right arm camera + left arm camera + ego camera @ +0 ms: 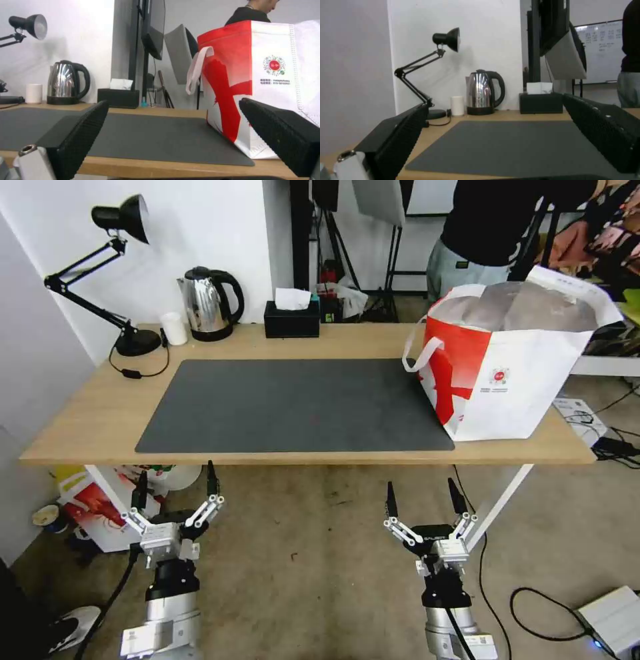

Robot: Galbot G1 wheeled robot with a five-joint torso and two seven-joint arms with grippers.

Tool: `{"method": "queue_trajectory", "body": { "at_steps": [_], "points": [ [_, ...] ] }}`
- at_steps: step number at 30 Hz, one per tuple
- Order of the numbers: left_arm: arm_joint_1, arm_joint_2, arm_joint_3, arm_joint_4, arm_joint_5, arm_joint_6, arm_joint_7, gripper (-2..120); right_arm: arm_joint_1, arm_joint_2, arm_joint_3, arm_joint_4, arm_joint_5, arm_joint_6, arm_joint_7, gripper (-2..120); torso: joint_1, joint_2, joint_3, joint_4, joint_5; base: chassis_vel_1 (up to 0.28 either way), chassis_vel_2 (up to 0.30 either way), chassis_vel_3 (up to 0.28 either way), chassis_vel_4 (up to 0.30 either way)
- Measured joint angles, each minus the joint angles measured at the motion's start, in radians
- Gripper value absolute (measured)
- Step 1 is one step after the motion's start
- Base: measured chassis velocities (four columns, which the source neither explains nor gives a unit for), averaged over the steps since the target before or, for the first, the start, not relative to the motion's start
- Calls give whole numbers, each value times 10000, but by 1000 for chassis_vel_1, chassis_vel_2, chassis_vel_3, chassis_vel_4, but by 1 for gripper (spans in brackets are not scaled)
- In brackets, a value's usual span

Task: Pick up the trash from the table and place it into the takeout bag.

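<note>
1. Nearest to me, the left gripper (175, 488) is held in front of the table's near edge with its jaws spread wide and nothing between them. It is still moving, clear of the tabletop.
2. The right gripper (423, 499) sits likewise in front of the edge, to the right, fingers wide apart and empty.
3. The table (87, 420) carries a dark mat (293, 403) across its middle. I see no bowl, drink cup or container on the mat.
4. The bag (513, 373) stands upright on the right end, its near corner overlapping the mat, mouth open with the foil lining showing. Its contents are hidden from me, so I cannot say whether trash is inside.
5. Along the back edge stand a lamp (100, 267), a small white cup (175, 328), a kettle (208, 304) and a tissue box (291, 319), well apart from the bag and not mine to move.
6. Judgement: the tabletop shows no trash left to collect.
</note>
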Motion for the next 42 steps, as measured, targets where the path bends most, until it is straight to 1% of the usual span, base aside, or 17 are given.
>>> {"method": "queue_trajectory", "body": {
  "at_steps": [3, 13, 18, 21, 29, 33, 36, 39, 42],
  "points": [
    [119, 26, 191, 97, -92, 1, -80, 100, 0, 0, 0, 0, 0, 0, 0, 100, 3, 0, 0, 0, -1, 0, 0, 0, 0],
    [233, 47, 351, 355, -118, -79, -45, 100, 0, 0, 0, 0, 0, 0, 0, 100, 2, 0, 0, 0, -1, 0, 0, 0, 0],
    [242, 26, 474, 425, -132, -77, 133, 100, 0, 0, 0, 0, 0, 0, 0, 100, 2, 0, 0, 0, -1, 0, 0, 0, 0],
    [223, 43, 490, 612, -122, -77, 245, 100, 0, 0, 0, 0, 0, 0, 0, 100, 2, 0, 0, 0, -1, 0, 0, 0, 0],
    [92, 85, 566, 987, -71, -74, 285, 100, 0, 0, 0, 0, 0, 0, 0, 100, 2, 0, 0, 0, -1, 0, 0, 0, 0],
    [44, 122, 560, 1020, -87, -67, 283, 100, 0, 0, 0, 0, 0, 0, 0, 100, 2, -1, 1, 0, -3, 0, 0, 0, 0],
    [-20, 242, 474, 1007, -140, -24, 384, 100, 0, 0, 0, 0, 0, 0, 0, 100, 2, 0, 0, 0, -2, 0, 0, 0, 0],
    [-37, 474, 308, 981, -354, 56, 694, 100, 0, 0, 0, 0, 0, 0, 0, 100, 2, -1, 0, 0, -1, 0, 0, 0, 0],
    [-49, 606, 212, 994, -422, 79, 834, 100, 0, 0, 0, 0, 0, 0, 0, 100, 1, 0, 0, 0, -1, 0, 0, 0, 0]
  ]
}}
